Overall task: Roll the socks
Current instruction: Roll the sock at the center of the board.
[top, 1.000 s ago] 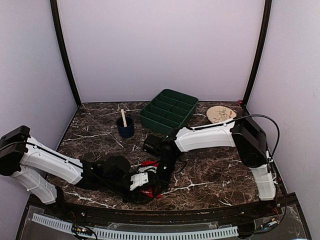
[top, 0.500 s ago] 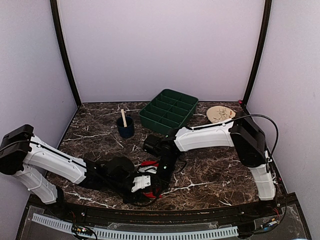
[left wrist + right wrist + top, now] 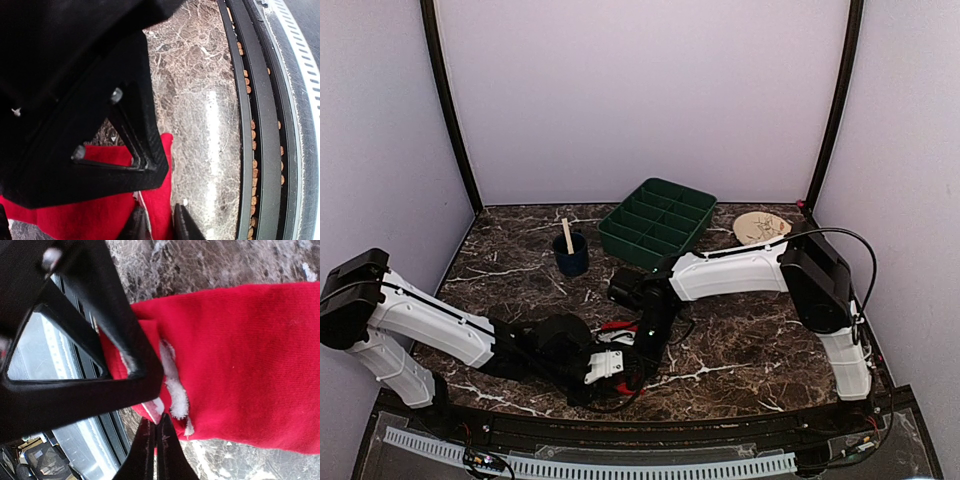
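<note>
View from above of a dark marble counter (image 3: 740, 340) with two white-and-black robot arms reaching in to meet at its near middle. The left arm (image 3: 430, 325) lies low along the near edge. Behind it stands one dark blue cup (image 3: 571, 258) holding one wooden stick (image 3: 567, 236) that leans slightly.

One red sock (image 3: 100, 215) lies flat on the counter at the near middle, by the front rail, under both wrists. The left fingers (image 3: 182, 227) are closing on the sock's edge, with red fabric filling the narrow gap between them. The right fingers (image 3: 156, 440) are pressed together, with their tips at the sock's rim beside small white fuzzy patches; whether they catch any fabric cannot be told.

Farther back, right of centre, sits one green tray (image 3: 632, 250) divided into several compartments. To its right lies one round tan plate (image 3: 762, 228). The right arm (image 3: 730, 275) stretches leftward from the right side.
</note>
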You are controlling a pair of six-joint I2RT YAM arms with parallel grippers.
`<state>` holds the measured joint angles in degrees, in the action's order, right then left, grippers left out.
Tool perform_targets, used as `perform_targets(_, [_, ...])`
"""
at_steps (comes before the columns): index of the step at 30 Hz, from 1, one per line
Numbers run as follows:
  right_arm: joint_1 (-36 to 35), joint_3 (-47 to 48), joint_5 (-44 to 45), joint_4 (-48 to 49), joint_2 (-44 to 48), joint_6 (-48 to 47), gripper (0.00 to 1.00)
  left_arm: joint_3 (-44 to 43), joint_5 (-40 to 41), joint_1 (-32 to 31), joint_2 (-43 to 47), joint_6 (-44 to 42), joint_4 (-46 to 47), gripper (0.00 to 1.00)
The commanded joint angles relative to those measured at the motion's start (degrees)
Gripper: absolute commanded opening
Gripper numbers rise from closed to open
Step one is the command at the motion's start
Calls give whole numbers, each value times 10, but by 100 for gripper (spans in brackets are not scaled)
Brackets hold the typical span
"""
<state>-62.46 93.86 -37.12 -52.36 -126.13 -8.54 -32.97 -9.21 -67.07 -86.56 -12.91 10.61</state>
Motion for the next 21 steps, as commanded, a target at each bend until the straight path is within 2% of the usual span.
perform_targets(1, [-5,12,-27,-2,1,-7,0,-11,18,3,-15,15,-52,19])
perform_targets(16, [-5,10,-25,1,3,-6,0,-45,-16,3,-47,50,-100,4])
perform_targets(21, [-3,3,-22,7,6,-2,14,-50,-17,3,-44,62,-112,1])
